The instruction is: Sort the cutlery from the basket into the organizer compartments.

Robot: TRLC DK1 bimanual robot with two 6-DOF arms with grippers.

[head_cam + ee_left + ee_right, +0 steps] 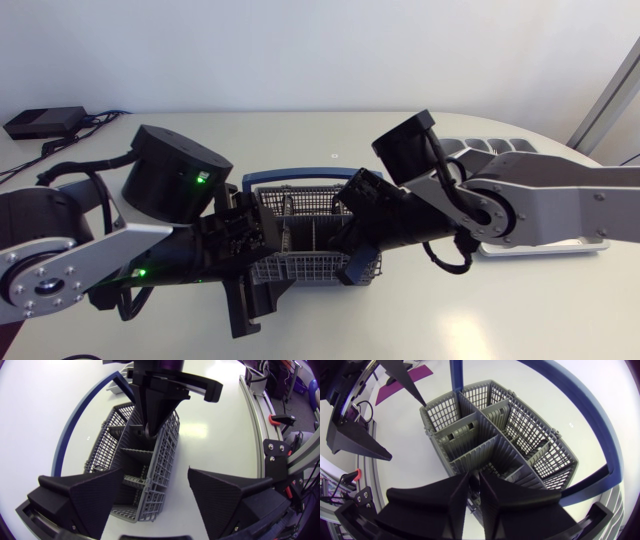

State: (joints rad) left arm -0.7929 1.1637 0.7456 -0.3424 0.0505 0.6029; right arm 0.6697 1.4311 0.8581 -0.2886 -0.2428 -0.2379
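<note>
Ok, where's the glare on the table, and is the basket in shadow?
Head view: soft bright patch on the table near its front edge; the basket reads dark against it. Left wrist view: bright streak on the table beside the basket. Right wrist view: table bright all round, the basket's lower cells dark.

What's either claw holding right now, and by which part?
Left claw is open, holding nothing. Right claw is down in the basket; any hold there cannot be told.
</note>
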